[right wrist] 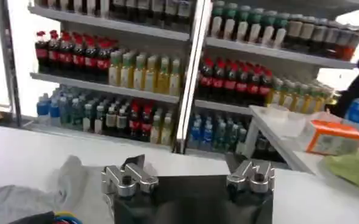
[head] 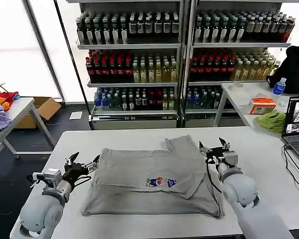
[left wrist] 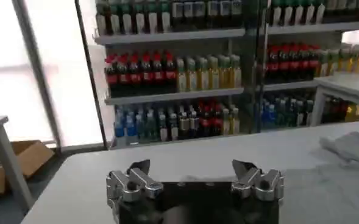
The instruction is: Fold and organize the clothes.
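Both grippers — left point(head: 84, 163), right point(head: 213, 148) — jaws wide apart, holding nothing.

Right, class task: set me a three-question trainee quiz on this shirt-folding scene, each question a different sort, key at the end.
1. True or false: the grey shirt lies on the white table with its chest print facing up.
2. Which end effector is shut on cloth? A) left end effector B) right end effector C) neither
3. Fill in: the lime-green cloth lies on the side table beside an orange ____.

Key: 1 true; 2 C, both stand open at the shirt's sides; 3 box.
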`<action>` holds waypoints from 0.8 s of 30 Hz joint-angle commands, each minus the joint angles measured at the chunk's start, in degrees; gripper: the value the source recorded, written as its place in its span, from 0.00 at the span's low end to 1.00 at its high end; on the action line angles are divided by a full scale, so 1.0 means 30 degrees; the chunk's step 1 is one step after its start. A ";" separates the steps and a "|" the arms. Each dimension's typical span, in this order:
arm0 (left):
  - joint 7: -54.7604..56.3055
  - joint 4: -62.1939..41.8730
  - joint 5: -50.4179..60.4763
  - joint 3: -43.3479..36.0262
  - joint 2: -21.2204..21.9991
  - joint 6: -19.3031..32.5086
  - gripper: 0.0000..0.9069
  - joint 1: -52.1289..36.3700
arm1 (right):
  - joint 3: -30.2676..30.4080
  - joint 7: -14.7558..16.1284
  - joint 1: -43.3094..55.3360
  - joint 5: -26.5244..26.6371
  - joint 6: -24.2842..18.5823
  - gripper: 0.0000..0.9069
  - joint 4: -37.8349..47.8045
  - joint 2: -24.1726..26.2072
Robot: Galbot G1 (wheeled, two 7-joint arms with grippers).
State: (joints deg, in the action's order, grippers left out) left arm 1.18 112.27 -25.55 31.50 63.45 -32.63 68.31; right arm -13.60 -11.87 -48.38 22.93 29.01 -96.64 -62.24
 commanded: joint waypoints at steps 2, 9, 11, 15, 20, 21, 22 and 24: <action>-0.0175 -0.5637 -0.0139 -0.2654 -0.0228 -0.0128 1.00 -0.4829 | 0.1516 0.1179 0.3949 -0.0941 -0.0035 1.00 0.6195 -0.1844; -0.0413 -0.8570 -0.0109 -0.4125 -0.0152 -0.0126 1.00 -0.7068 | 0.1735 0.1205 0.5588 -0.0880 0.0053 1.00 0.8171 -0.2703; -0.0462 -0.8938 -0.0102 -0.4372 -0.0204 -0.0123 1.00 -0.7411 | 0.1831 0.1235 0.5803 -0.0890 0.0050 1.00 0.8430 -0.2839; -0.0489 -0.9943 -0.0072 -0.4873 -0.0174 -0.0122 1.00 -0.8329 | 0.2173 0.1359 0.6263 -0.0996 0.0008 1.00 0.9098 -0.3150; -0.0486 -1.1259 -0.0019 -0.5078 0.0206 -0.0113 1.00 -0.9057 | 0.2110 0.1352 0.6906 -0.1098 -0.0096 1.00 1.0328 -0.3698; -0.0496 -1.1623 -0.0019 -0.5077 0.0319 -0.0114 1.00 -0.9185 | 0.2112 0.1357 0.6972 -0.1154 -0.0128 1.00 1.0471 -0.3757; -0.0499 -1.1763 -0.0022 -0.5082 0.0366 -0.0114 1.00 -0.9219 | 0.2161 0.1376 0.7074 -0.1195 -0.0142 1.00 1.0666 -0.3833; -0.0507 -1.1836 -0.0067 -0.5120 0.0466 -0.0118 1.00 -0.9238 | 0.2307 0.1402 0.7145 -0.1200 -0.0168 1.00 1.0744 -0.3846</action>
State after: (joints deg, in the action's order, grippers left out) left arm -0.17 85.50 -25.62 18.67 64.03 -32.93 46.28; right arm -7.66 -8.08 -30.53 19.83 28.62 -70.54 -71.81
